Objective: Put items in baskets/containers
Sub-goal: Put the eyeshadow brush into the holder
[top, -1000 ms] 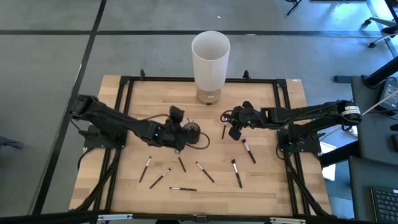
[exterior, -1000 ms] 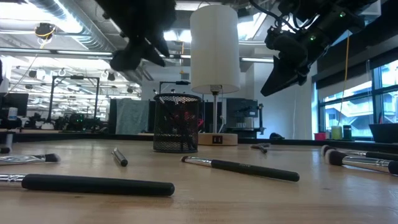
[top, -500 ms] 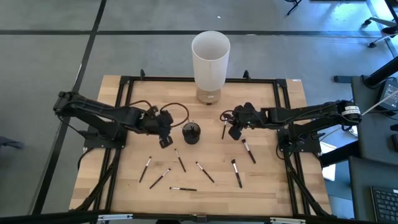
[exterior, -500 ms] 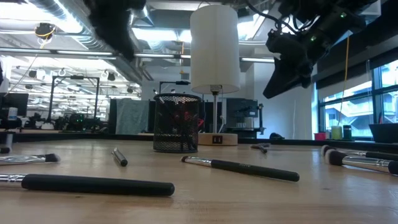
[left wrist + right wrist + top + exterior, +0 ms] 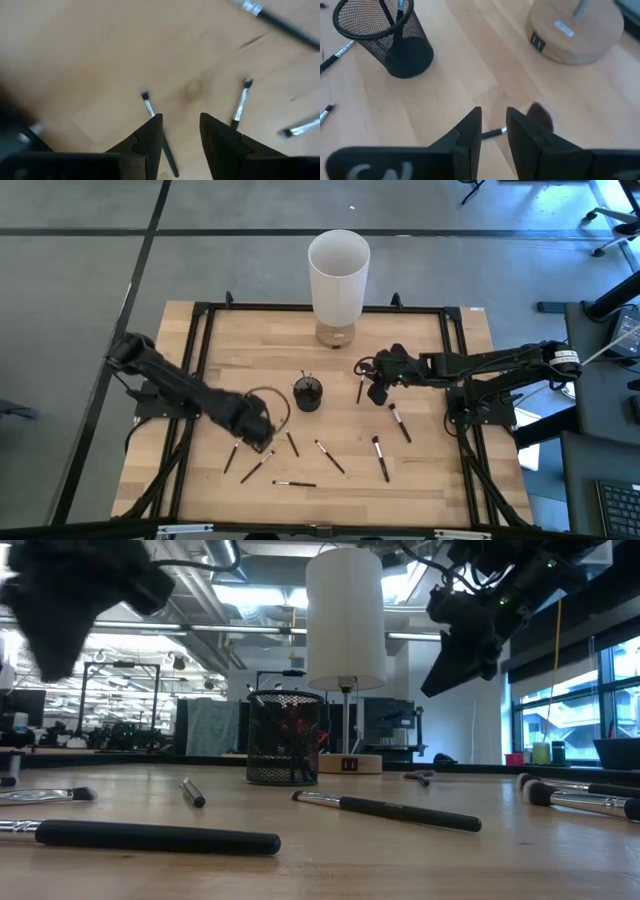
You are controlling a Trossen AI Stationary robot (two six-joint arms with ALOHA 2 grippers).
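High view: brush (image 5: pixel 234 452) lies diagonally beneath the left claw (image 5: pixel 262 442).

Overhead looks down; low view level; both share cup (image 5: pixel 307 394).

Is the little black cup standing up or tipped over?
Standing up. The mesh cup sits on its base on the table, open mouth upward, with brush handles poking out.

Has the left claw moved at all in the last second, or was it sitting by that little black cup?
Yes. The left gripper has pulled away from the mesh cup toward the table's front edge, and now hovers open over the loose brushes.
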